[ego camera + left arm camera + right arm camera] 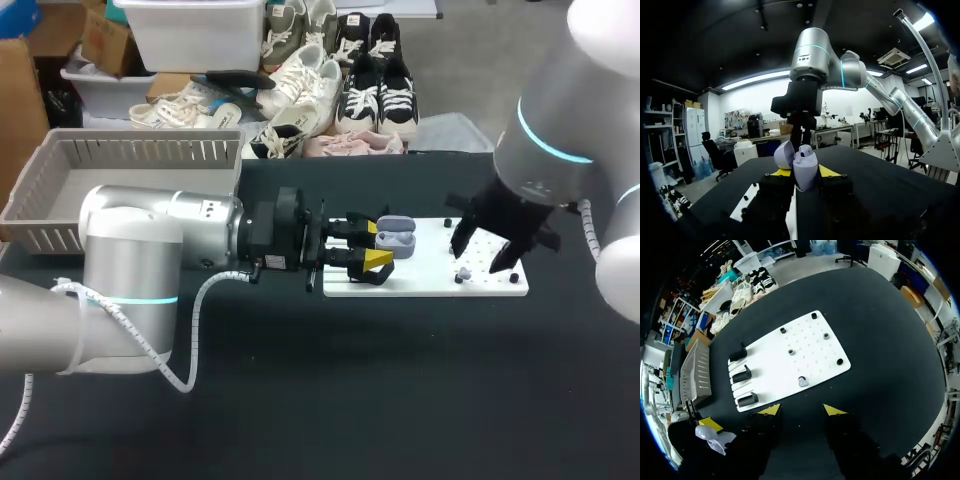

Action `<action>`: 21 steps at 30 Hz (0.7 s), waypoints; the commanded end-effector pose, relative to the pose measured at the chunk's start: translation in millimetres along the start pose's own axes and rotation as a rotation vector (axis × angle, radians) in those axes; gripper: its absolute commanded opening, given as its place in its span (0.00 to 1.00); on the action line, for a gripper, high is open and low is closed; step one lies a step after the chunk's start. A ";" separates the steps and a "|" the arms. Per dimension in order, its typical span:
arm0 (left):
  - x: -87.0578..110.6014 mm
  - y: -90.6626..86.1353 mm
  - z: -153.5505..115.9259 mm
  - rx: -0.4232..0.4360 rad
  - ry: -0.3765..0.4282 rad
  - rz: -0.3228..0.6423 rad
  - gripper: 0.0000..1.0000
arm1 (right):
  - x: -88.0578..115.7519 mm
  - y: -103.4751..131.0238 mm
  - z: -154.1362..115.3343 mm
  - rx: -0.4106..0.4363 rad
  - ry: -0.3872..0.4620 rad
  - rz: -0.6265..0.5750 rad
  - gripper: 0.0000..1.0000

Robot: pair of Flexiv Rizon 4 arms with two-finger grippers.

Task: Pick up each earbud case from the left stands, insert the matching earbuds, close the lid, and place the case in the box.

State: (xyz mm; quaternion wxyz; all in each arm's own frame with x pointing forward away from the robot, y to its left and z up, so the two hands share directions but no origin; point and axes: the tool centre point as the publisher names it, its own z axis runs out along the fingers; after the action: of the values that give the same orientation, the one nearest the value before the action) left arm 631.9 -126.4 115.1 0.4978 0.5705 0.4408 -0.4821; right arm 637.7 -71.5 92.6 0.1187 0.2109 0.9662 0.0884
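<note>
Lid-open case in L gripper, basket nearby

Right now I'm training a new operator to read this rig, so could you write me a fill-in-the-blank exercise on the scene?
1. The left tool is shut on a pale lavender plastic earbud case whose lid is ____.
2. The white perforated board carries ____ black stands.
3. The right tool, above that board, has its fingers apart and holds ____.
Missing words: open; three; nothing.
</note>
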 end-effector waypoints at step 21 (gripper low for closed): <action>0.8 0.5 -0.1 0.001 -0.002 0.001 0.00 | -13.1 -6.0 57.2 -0.016 0.005 0.025 0.45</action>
State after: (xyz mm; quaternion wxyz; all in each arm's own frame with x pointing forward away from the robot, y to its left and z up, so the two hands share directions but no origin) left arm 631.9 -126.4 115.1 0.4978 0.5705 0.4408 -0.4821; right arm 660.1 -76.5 44.5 0.1149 0.2204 0.9637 0.0980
